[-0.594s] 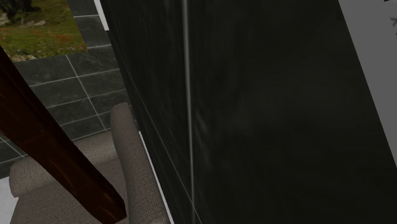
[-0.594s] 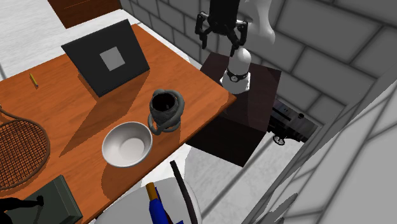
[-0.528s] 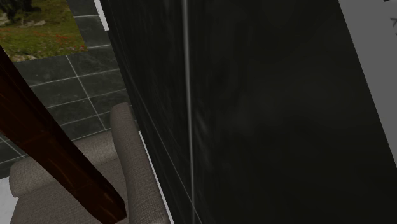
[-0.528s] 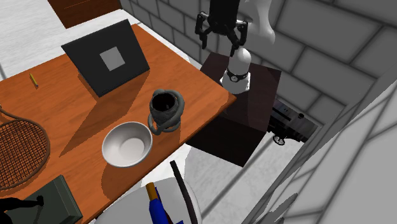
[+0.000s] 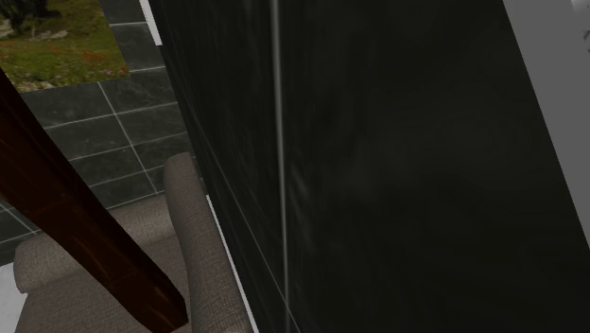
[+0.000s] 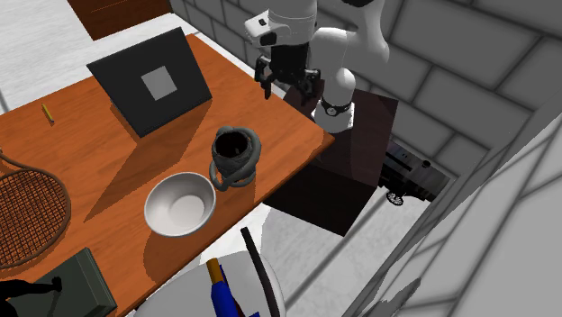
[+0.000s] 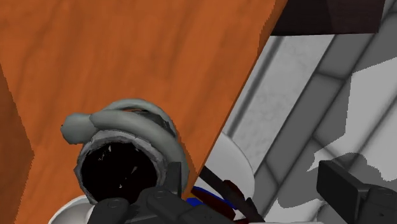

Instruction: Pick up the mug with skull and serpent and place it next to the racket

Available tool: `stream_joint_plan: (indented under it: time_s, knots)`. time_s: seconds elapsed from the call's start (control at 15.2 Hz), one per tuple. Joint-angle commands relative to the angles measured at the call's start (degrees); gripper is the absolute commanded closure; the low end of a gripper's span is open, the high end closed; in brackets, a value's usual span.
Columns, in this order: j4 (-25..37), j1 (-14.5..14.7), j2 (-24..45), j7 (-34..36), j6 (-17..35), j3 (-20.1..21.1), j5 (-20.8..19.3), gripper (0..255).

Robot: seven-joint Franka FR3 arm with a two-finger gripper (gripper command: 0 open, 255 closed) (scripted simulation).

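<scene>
One bowl (image 6: 180, 205) beside mug (image 6: 234, 160), perhaps touching it.

mug (image 6: 234, 155): dark grey, with a paler grey serpent coiled round it; I see it upright, mouth open, near the bench (image 6: 90, 171) edge.
racket (image 6: 27, 216): brown strung head, lying flat, well apart from the mug.

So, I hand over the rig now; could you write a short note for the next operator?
The gripper is open and empty, above the table corner near the stand, apart from the mug.
The mug, dark with a grey coil round it, stands upright beside the white bowl.
The racket lies on the table at the second exterior view's left edge.
Done: nothing yet; the mug is not grasped.
Left: grasp the mug, carry it over, set it next to the racket.
</scene>
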Motion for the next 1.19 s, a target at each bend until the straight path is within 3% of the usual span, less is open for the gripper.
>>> stream_joint_plan:
  time_s: [0.0, 0.66, 1.12]
  knots:
    - [-0.93, -0.37, 2.67, -1.72, 3.49, -1.5, -1.05, 0]
    - [-2.52, -1.26, 20.06, -9.17, 21.61, -8.14, -3.92, 0]
    - [-4.75, -1.23, 23.42, -9.55, 27.18, -8.93, -3.82, 0]
